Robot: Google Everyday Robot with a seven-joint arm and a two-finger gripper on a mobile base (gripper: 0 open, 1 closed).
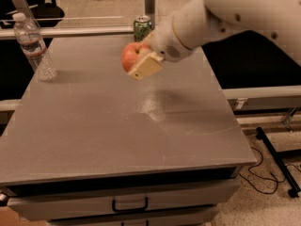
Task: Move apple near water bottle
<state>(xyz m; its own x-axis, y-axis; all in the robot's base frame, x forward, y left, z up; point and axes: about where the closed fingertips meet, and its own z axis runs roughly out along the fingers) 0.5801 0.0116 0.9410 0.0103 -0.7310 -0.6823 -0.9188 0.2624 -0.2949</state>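
My gripper [136, 60] is shut on the red-orange apple [130, 55] and holds it in the air above the middle-back of the grey table [117, 126]. The cream finger pad [146, 67] covers the apple's right side. The white arm reaches in from the upper right. The clear ribbed water bottle [34, 46], with a white cap and a red-and-white label, stands upright at the table's back left corner, well to the left of the apple.
A green soda can [141, 27] stands at the table's back edge, just behind the gripper and partly hidden by it. A glass barrier with metal posts runs behind the table. A drawer with a black handle [130, 204] is below the front edge. Cables lie on the floor at the right.
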